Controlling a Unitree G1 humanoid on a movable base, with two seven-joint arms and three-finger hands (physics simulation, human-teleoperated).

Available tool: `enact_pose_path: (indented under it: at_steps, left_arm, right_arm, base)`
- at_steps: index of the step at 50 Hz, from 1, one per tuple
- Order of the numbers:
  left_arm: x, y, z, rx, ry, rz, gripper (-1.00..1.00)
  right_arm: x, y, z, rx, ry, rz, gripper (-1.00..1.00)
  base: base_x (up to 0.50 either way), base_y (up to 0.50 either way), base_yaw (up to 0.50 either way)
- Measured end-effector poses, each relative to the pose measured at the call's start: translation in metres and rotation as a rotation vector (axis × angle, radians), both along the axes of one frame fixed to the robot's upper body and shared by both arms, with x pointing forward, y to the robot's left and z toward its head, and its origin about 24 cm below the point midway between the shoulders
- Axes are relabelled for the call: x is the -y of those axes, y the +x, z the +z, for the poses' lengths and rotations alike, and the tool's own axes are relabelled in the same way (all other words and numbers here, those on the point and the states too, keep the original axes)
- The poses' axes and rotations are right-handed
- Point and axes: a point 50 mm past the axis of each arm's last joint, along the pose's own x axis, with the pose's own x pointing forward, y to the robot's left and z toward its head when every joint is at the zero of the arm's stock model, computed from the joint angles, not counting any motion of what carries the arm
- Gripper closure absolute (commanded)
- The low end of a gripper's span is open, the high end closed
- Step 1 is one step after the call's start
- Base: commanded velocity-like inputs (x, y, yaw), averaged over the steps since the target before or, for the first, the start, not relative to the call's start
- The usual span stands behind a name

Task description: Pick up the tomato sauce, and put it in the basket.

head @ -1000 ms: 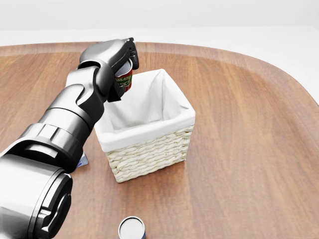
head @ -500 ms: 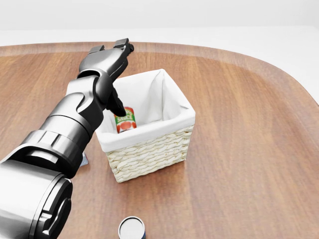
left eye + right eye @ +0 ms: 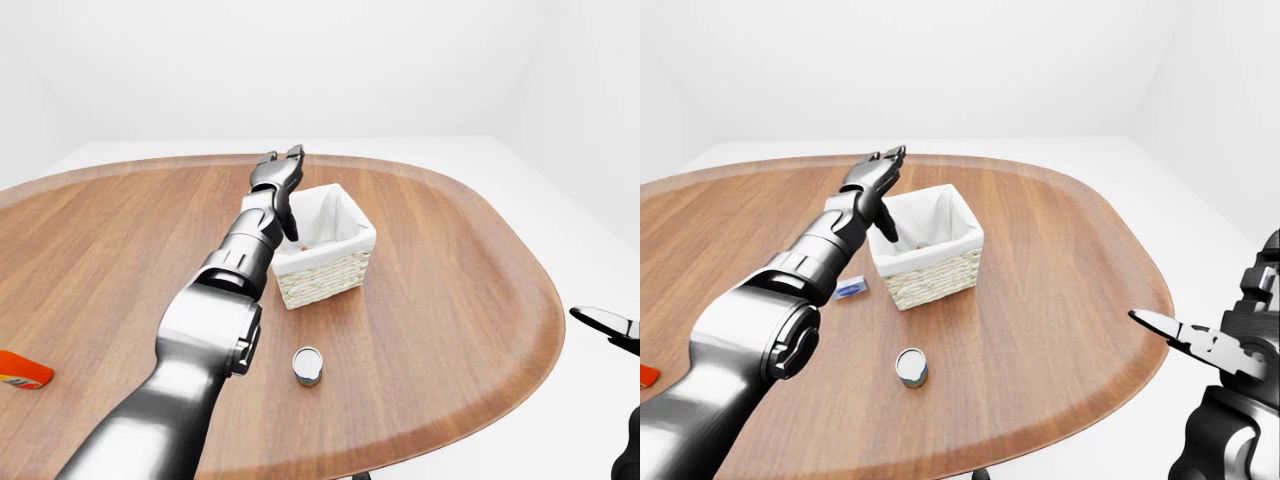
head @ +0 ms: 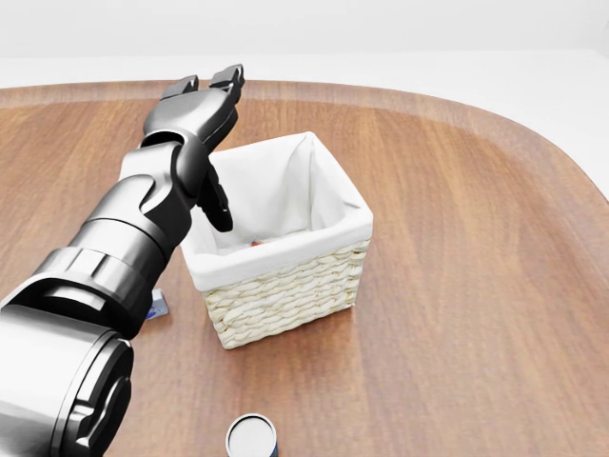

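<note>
The tomato sauce can lies low inside the wicker basket [image 4: 285,290], which has a white liner. Only a small red sliver of the can [image 4: 255,244] shows above the liner's near wall. My left hand [image 4: 207,86] is open and empty, its fingers spread over the basket's upper-left rim, with the thumb [image 4: 220,209] hanging down along the left wall. My right hand [image 3: 1180,335] is off the table at the lower right of the right-eye view, with its fingers extended and holding nothing.
A can with a silver lid [image 4: 252,436] stands on the wooden table [image 4: 457,286] below the basket. A small blue packet [image 3: 850,288] lies left of the basket. An orange-red item [image 3: 20,370] lies at the far left table edge.
The left hand opened and let go of the tomato sauce can, which dropped into the basket and sank almost out of sight. The hand has lifted slightly.
</note>
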Motion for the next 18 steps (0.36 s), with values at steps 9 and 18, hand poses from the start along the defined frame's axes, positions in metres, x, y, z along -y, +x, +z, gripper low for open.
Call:
enact_pose_path:
  at_steps: [9,18]
  left_arm:
    - [-0.0010,0.0003,0.0017,0.004,0.004,0.002,-1.00]
    - [-0.0015,0.0006,0.0031,0.007,0.008,0.003,-1.00]
  right_arm:
    - [0.0002,0.0005,-0.0008,-0.004,0.001,0.001,-1.00]
    - [0.0003,0.0008,-0.0016,-0.007,0.002,0.002,-1.00]
  base:
    - [0.00,0.00,0.00]
    - [0.00,0.00,0.00]
